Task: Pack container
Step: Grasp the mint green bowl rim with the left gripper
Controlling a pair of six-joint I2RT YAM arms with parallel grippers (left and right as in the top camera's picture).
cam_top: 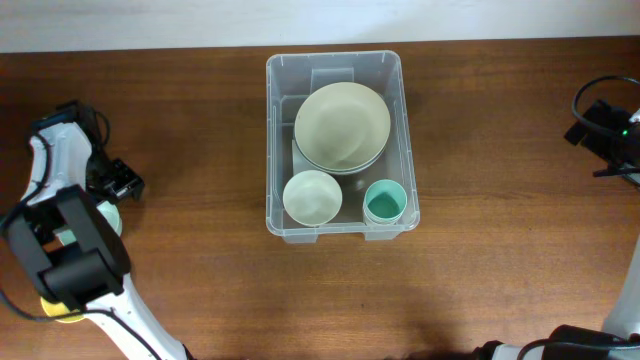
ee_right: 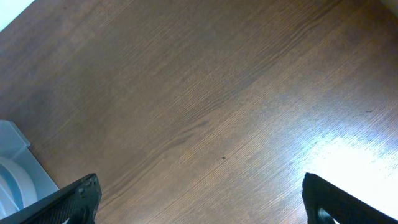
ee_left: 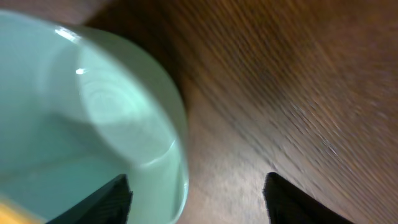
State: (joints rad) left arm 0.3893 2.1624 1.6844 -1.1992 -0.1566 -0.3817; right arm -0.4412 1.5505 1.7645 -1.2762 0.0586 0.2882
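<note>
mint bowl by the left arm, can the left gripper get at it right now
Probably yes. The left gripper is open right at the bowl, one finger over its inside and the other over bare table outside the rim. Nothing shows between them but the rim.

The table (ee_right: 205, 106) is showing smooth brown wood grain, glaring with a satin sheen toward four o'clock in the right wrist view; the container (cam_top: 270, 150) is appearing as clear smooth plastic; the mint bowl (ee_left: 106, 106) is gleaming glossy
</note>
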